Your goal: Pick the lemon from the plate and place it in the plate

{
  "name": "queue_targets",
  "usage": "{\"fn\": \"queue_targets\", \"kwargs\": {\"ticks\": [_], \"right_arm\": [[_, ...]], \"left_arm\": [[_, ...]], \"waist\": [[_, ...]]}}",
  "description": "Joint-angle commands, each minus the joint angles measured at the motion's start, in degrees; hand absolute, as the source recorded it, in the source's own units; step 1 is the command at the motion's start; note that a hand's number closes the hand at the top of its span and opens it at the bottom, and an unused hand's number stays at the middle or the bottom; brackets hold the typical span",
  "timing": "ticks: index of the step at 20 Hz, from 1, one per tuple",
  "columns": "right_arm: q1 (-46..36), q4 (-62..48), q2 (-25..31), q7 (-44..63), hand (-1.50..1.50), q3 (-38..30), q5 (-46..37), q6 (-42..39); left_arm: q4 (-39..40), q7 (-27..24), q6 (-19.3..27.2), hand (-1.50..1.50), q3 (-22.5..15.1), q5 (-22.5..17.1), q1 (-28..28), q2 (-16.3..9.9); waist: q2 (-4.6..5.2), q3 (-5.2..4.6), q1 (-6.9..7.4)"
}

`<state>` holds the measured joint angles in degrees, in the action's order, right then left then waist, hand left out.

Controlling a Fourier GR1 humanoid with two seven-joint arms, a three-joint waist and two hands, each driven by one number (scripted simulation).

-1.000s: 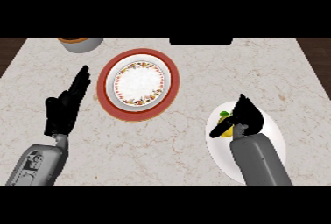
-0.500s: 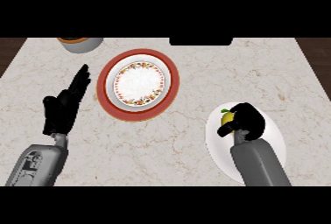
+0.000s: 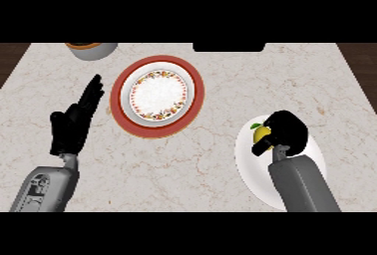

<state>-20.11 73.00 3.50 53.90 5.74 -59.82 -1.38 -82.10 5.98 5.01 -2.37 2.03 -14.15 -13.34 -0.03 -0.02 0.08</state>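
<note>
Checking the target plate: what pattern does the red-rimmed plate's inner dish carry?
In the head view, the inner dish is white with a flowery red-orange rim band.

Kitchen, seen from above.
Pale marbled surface [image 3: 206, 164] set with tableware: a floral plate [image 3: 158, 94] on a red charger [image 3: 121, 117], a plain white plate [image 3: 247, 159], a grey bowl [image 3: 92, 50] at the far edge, dark wood beyond.

Pale veined marble counter [image 3: 221, 164]; dark wood floor [image 3: 13, 55] at its corners.
</note>
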Motion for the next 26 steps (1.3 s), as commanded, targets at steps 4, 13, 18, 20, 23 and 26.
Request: {"fn": "queue_targets", "kwargs": {"ticks": [4,13,18,20,23,26], "right_arm": [[0.0,3.8,9.2,-25.2,1.5,7.2,4.2,-6.5],[-9.6,12.6,9.4,-35.4,1.5,4.2,5.4,4.8],[-12.7,15.8,6.6,-38.5,1.5,5.5,9.0,1.9],[-17.7,12.1,2.1,-35.7,1.5,6.2,9.4,0.6],[-20.4,7.9,-2.1,-35.3,1.5,6.2,10.1,1.1],[-23.8,-1.4,-3.3,-35.2,1.5,8.2,11.8,6.7]], "left_arm": [[0.7,1.3,0.4,0.0,-0.7,0.0,-1.5,1.8],[0.6,-0.6,0.3,0.0,0.1,1.5,-0.3,0.3],[-3.3,1.1,-1.4,0.0,0.5,0.0,1.8,0.1],[-2.1,2.3,0.7,0.0,-1.1,2.1,-0.2,2.2],[-0.3,0.0,-0.5,0.0,0.5,1.5,0.0,1.5],[-0.1,0.8,-1.8,0.0,0.1,1.7,-0.2,1.4]], "waist": [[-0.01,0.07,-0.53],[0.02,0.04,0.17],[-0.08,0.03,0.59],[0.01,0.02,0.72],[0.09,0.01,0.58],[0.21,0.01,1.02]]}}
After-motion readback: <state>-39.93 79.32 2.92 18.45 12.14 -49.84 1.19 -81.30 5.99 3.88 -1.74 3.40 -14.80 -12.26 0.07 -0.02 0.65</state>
